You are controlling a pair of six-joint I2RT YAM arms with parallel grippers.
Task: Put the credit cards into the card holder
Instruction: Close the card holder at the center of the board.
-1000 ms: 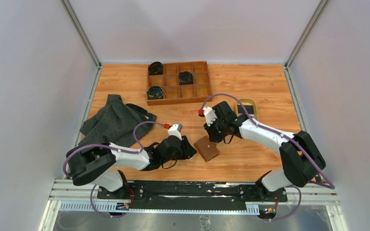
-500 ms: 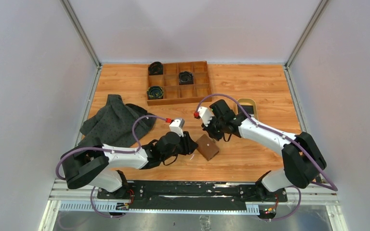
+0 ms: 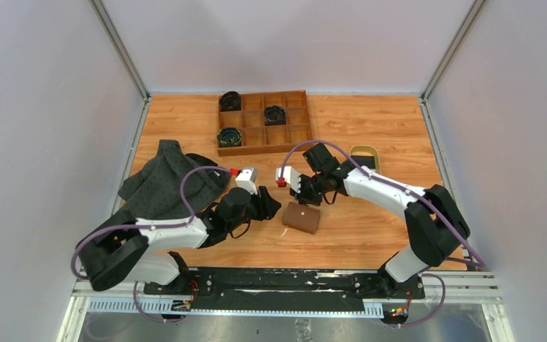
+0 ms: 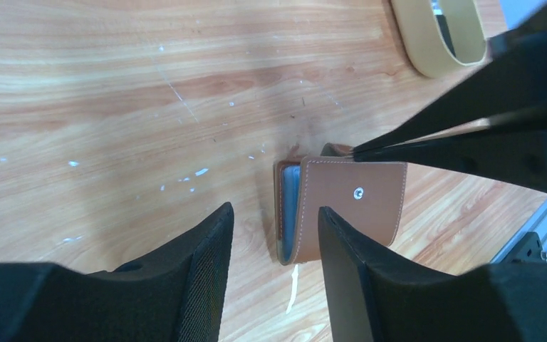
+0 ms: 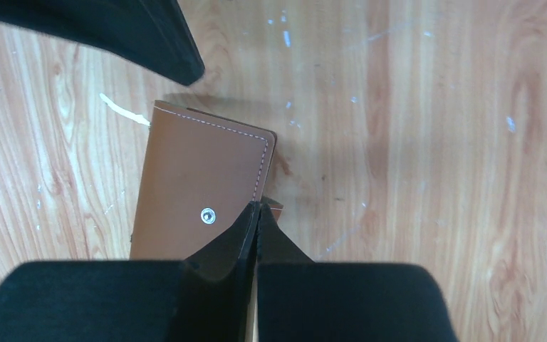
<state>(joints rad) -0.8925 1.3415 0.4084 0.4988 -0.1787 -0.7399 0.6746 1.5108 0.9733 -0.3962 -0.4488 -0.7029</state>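
Comparing with a second back: both arms have shifted slightly left over the table [image 3: 370,235], the left one further, the right one still reaching past the tan dish [image 3: 365,151] toward the centre. Grey cloth [image 3: 167,178] and wooden tray [image 3: 265,149] are unchanged and not involved.

Card holder [image 3: 301,217] sits mid-table between the two grippers. It was lying cornerwise and has now been turned closer to square.

Left gripper [image 4: 274,214]: fingers moderately apart, nothing between them, low over the table just beside the holder's folded edge.

Right gripper [image 5: 256,206]: was slightly open, now pinched fully together, tips at the middle of one edge of the holder's top flap.

My read: this is the open-the-holder step. The right is working the flap and the left is lined up to brace or take the fold. No card is in yet, so the task is near its start.

Hard to make out:
- Whether the right tips actually nip the flap edge or only press on it. In the right wrist view the fingers cover that spot.
- The inside of the holder. The flap is down with the snap stud [image 4: 357,192] facing up, and only a sliver of pale blue sleeve [image 4: 288,196] shows at the fold.
- The credit cards. None is clearly visible. A dark shape in the dish could be one, but it is too small to confirm, and the dish is cropped in the left wrist view.
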